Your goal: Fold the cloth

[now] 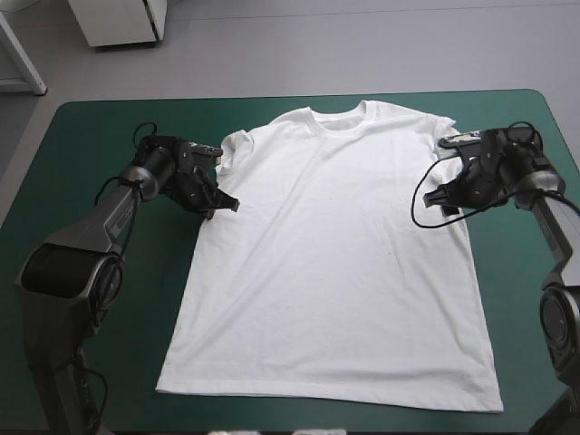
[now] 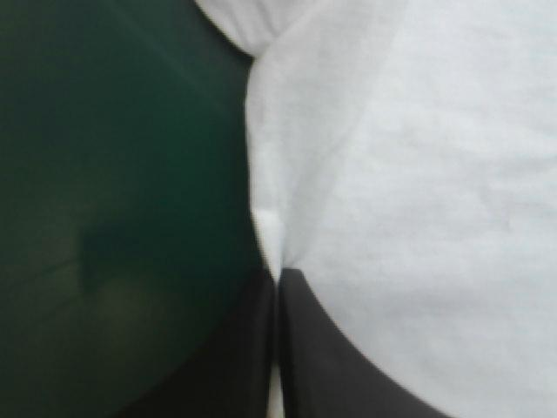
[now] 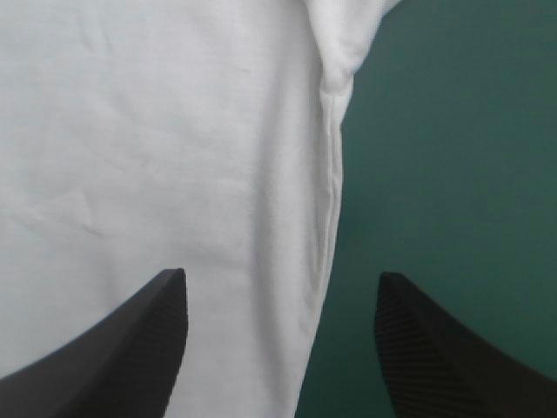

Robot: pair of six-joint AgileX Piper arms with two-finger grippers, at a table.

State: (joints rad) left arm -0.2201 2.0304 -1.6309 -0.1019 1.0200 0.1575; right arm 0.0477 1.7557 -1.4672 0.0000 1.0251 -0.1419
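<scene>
The white T-shirt (image 1: 335, 263) lies spread flat on the table, collar toward the far edge and hem toward the near edge. My left gripper (image 1: 227, 205) is at the shirt's left side edge, just below the sleeve. In the left wrist view its black fingers (image 2: 331, 348) are all but shut, and the gripper (image 2: 277, 277) pinches a thin fold of the T-shirt (image 2: 418, 174). My right gripper (image 1: 435, 198) is at the shirt's right side edge, under the other sleeve. In its own view the right gripper (image 3: 283, 277) is open and straddles the side seam of the T-shirt (image 3: 157, 131).
The teal-green cover (image 1: 109, 362) shows as bare strips on both sides of the shirt, and also as the cover (image 3: 452, 174) beside the right gripper. The shirt's hem lies close to the table's near edge.
</scene>
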